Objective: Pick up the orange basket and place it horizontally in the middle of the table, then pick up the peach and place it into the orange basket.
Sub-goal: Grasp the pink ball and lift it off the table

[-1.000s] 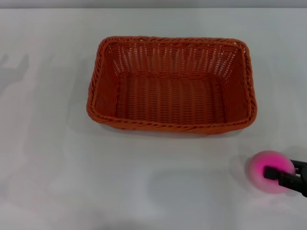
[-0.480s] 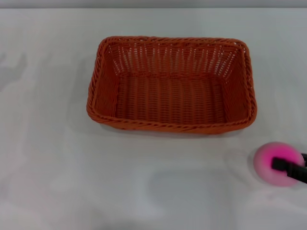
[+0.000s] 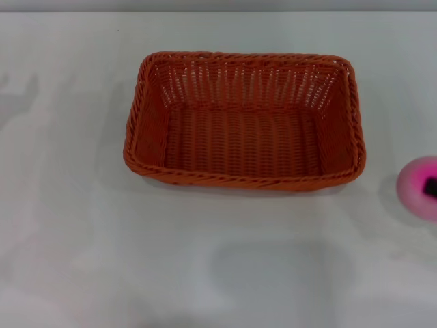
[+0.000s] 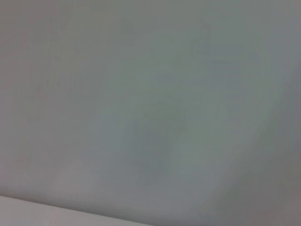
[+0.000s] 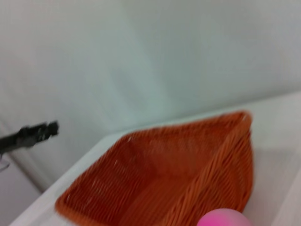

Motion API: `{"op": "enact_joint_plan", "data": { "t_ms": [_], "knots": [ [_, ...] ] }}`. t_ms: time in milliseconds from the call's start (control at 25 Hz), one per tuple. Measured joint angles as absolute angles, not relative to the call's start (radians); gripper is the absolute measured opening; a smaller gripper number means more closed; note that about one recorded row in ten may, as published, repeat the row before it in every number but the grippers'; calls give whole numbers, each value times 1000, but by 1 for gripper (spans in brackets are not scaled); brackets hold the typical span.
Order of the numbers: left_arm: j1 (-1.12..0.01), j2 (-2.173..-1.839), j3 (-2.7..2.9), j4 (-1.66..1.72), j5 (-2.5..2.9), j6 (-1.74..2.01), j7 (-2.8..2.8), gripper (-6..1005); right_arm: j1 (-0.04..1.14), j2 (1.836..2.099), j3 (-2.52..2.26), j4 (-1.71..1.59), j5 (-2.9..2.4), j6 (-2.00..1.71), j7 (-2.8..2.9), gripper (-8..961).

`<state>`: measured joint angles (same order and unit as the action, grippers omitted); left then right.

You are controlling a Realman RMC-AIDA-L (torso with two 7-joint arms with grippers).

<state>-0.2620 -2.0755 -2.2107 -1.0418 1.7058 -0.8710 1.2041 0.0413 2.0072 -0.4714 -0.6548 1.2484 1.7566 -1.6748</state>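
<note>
A: What's nearest on my head cam?

B: Bare white table (image 3: 205,273) up front. Then at the far right edge, abt level w/ the basket's near rim, I've got the peach (image 3: 418,186), pink, cut off by the frame. It's to the right of the basket, apart from it, not inside.

A: Right gripper?

B: Only a small dark bit of the right gripper (image 3: 431,186) shows against the peach. I read it as clamped on the peach, but I can't see both fingers. The peach casts a shadow on the table to its left, so it looks lifted. Can't confirm more than that.

A: Basket?

B: The orange basket (image 3: 244,119) sits mid-table, long side across my view, open side up, nothing in it. Braided rim, openwork sloping walls.

A: Wrist cams?

B: Right wrist: top of the peach (image 5: 223,218) at the pic's edge, the orange basket (image 5: 164,174) just beyond it w/ table (image 5: 277,136) alongside. A thin dark bar (image 5: 28,135) shows farther off past the basket; most likely the left gripper. Left wrist: just a plain grey-white surface, nothing to ID.

A: Left gripper?

B: Most likely the dark bar on the right wrist cam.
</note>
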Motion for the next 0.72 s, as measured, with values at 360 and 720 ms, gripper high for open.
{"op": "enact_joint_plan", "data": {
  "t_ms": [360,720],
  "knots": [
    [-263,-2075,-2220,-1040,1706,-870,1204,590,56,2008,-466,-693,1376,1784,-1681,268],
    [-263,-2075,-2224,-1038,1706,-869,1203,590,89,2009,-624,-715,1551,1783,-1676,268]
  ]
}}
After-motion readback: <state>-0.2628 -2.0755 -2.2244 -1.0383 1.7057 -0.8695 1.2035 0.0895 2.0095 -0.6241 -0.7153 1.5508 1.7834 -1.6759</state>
